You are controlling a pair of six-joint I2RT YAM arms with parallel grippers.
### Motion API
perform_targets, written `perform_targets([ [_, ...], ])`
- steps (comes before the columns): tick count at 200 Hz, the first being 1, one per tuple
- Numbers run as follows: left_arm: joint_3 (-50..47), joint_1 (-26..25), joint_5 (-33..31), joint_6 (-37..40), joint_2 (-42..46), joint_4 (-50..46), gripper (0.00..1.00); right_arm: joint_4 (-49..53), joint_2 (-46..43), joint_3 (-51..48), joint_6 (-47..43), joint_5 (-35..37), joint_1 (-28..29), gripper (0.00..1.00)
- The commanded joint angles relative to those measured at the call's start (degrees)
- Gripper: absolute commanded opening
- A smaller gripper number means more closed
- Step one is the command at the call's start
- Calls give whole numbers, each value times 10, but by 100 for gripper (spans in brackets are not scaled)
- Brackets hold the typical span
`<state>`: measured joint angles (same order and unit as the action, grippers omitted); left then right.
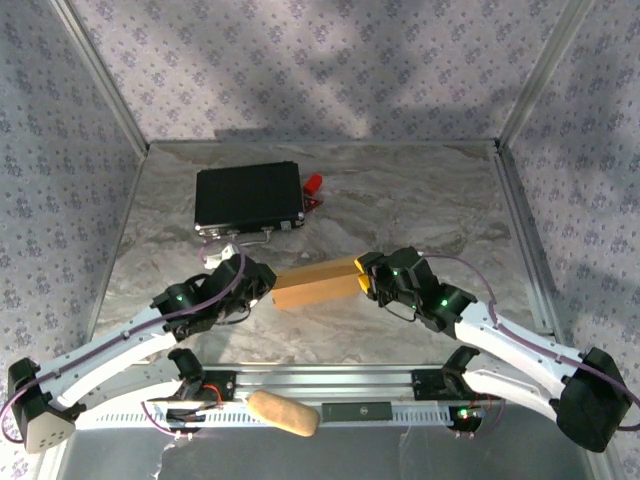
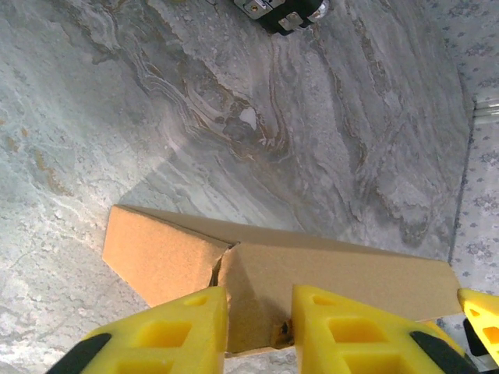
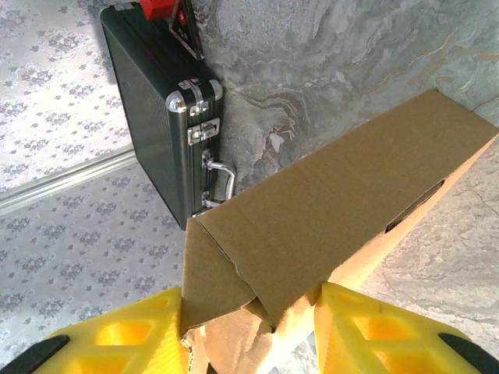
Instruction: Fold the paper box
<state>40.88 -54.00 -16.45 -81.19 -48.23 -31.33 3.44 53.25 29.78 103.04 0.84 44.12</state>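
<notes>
From above, we see the paper box (image 1: 312,283), a long brown carton, lying mid-table (image 1: 420,200). The left gripper (image 1: 262,287) meets its 9 o'clock end and the right gripper (image 1: 363,279) its 3 o'clock end. We judge that each arm steadies one end so the end flaps can be worked. A black case (image 1: 249,197) sits at 11 o'clock from the box, well apart. A tan lump (image 1: 283,412) lies at 6 o'clock on the base rail.

In the left wrist view, the yellow fingers (image 2: 179,331) at 6 o'clock straddle the box's near edge beside a gaping flap seam. Cardboard fills the narrow gap between them, but we cannot tell whether they pinch it.

In the right wrist view, the box rises from 6 toward 2 o'clock. This claw is clamped across its end, a loose flap (image 3: 210,280) pressed at 7 o'clock, probably to tuck it inward. The case stands at 10 o'clock.
</notes>
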Motion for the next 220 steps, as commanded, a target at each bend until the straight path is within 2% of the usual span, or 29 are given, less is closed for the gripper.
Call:
perform_targets([
  [1, 17, 1, 4, 2, -5, -7, 22, 70, 5, -7, -2, 15, -3, 43],
  [15, 17, 1, 2, 3, -7, -8, 18, 70, 5, -7, -2, 16, -3, 43],
  [115, -15, 1, 8, -5, 0, -20, 18, 67, 11, -3, -4, 14, -3, 43],
  [137, -34, 1, 10, -8, 8, -20, 11, 69, 15, -3, -3, 14, -3, 42],
  [184, -46, 1, 0, -9, 15, -50, 6, 73, 21, 0, -4, 12, -3, 40],
  [203, -44, 1, -6, -7, 24, -60, 7, 75, 22, 2, -5, 11, -3, 40],
  [220, -31, 1, -16, -2, 33, -72, 20, 78, 21, 4, -6, 11, -3, 41],
])
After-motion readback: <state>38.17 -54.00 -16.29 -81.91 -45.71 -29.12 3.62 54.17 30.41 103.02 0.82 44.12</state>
